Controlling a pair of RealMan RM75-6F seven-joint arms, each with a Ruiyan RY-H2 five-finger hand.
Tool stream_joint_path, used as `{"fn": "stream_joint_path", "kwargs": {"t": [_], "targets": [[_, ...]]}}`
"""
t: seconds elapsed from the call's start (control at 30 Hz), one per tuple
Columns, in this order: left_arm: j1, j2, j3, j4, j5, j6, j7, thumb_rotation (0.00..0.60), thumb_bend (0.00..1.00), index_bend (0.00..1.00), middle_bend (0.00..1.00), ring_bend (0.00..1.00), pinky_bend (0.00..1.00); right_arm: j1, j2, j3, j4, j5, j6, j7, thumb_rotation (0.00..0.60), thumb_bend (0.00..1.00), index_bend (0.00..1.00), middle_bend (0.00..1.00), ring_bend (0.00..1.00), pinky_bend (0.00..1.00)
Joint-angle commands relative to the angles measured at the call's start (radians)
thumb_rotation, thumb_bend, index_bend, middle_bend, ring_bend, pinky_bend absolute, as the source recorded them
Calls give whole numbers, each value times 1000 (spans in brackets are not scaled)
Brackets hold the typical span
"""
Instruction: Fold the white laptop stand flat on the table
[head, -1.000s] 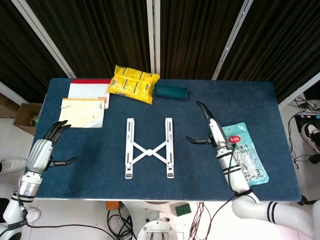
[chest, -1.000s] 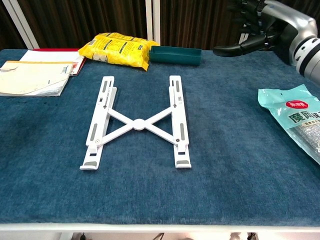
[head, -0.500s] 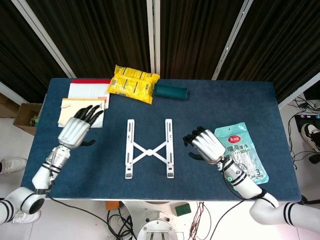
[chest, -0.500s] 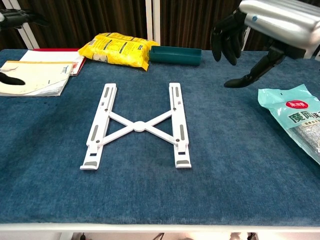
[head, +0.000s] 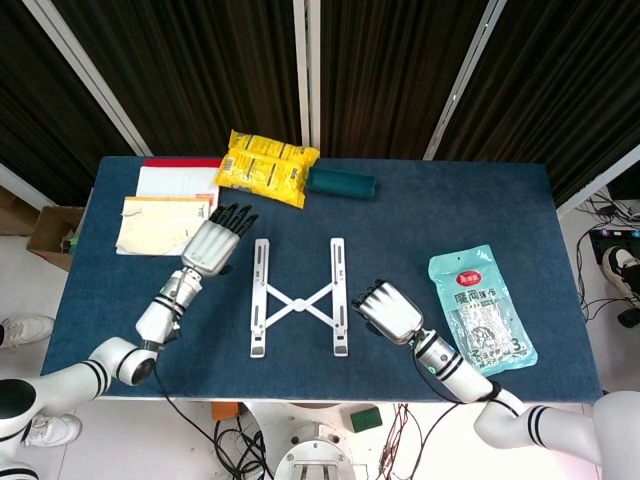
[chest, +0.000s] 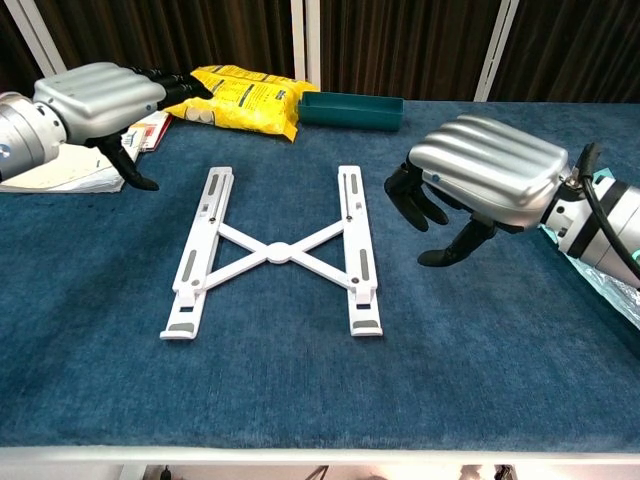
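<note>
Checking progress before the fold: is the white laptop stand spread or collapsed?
Spread: the white laptop stand lies with rails apart, cross struts forming an X.

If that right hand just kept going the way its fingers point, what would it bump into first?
Probably the white laptop stand: the right hand hovers beside the stand's near rail, fingers aimed toward it. Its height above the table is hard to judge.

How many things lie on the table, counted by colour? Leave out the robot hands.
White: 1, laptop stand
Yellow: 1, snack bag
Dark green: 1, case
Light blue: 1, packet
Papers and booklets: 1 pile, separate count unclear
Total: 5
</note>
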Motion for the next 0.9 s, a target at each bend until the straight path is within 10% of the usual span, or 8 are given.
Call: {"fn": "stream_joint_path", "kwargs": {"t": [0.03,0.9], "targets": [[-8,-19,-3,12,-17,-12,-29,600,0,36,0,0,126,-5,-33,-10,45,-7,12,12,600,0,781,789,750,767],[-39,-119,29,153,-9,-27,-151,600,0,36,0,0,121,49,-247,-10,351,-35,41,62,600,0,787,789,750,767]]}}
